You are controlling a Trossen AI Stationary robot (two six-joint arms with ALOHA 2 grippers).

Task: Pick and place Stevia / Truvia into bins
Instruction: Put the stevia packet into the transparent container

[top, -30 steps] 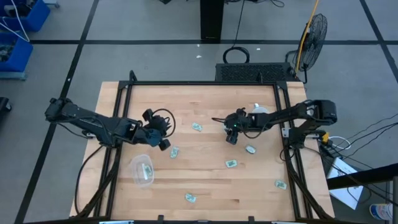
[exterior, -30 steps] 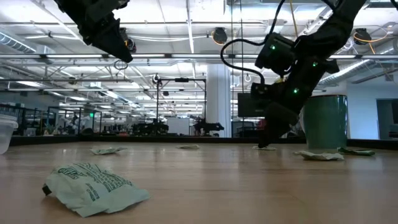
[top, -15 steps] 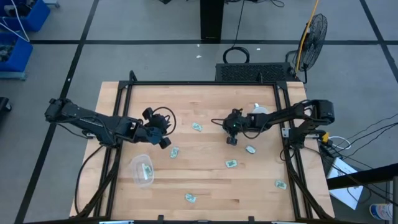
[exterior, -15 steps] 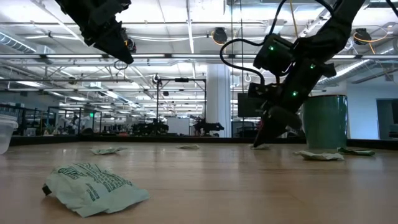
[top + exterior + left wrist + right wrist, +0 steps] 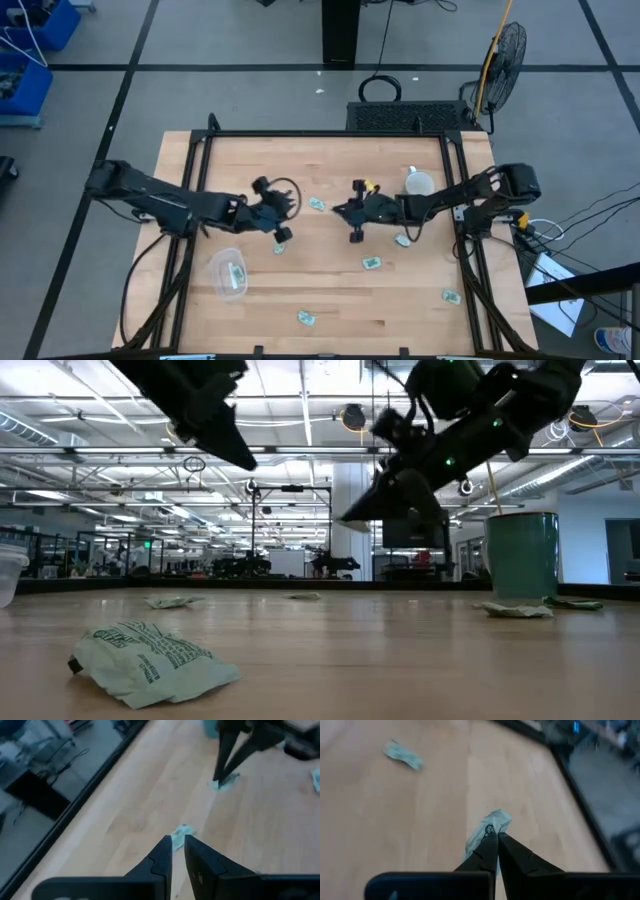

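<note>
Several pale green-and-white Stevia sachets lie flat on the wooden table, among them one at the middle (image 5: 317, 204) and one nearer the front (image 5: 279, 245). The clear oblong bin (image 5: 229, 272) stands at the near left with a sachet inside. My right gripper (image 5: 496, 836) hangs above the table's middle, shut on a sachet (image 5: 487, 831). My left gripper (image 5: 177, 840) hovers left of the middle, its fingers a narrow gap apart with nothing between them. It points at the middle sachet (image 5: 181, 831) lying on the table beyond its tips. My right gripper pinches one end of the sachet (image 5: 490, 829) between its two fingertips. The rest of the sachet sticks out past the tips. The fingers slant down toward the table's left. In the left wrist view the sachet (image 5: 220, 782) hangs at the fingertips, clear of the table.
A green mug (image 5: 522, 556) stands at the far right by the right arm. Loose sachets lie at the right (image 5: 403, 240), the middle front (image 5: 371, 263), the near right (image 5: 450, 296) and the near edge (image 5: 306, 318). A black frame (image 5: 330, 133) edges the table.
My right gripper has risen from the table with a sachet, moved toward the table's left and tipped from steeply downward to a flatter slant. My left gripper has moved toward the table's right, closer to the middle sachet.
</note>
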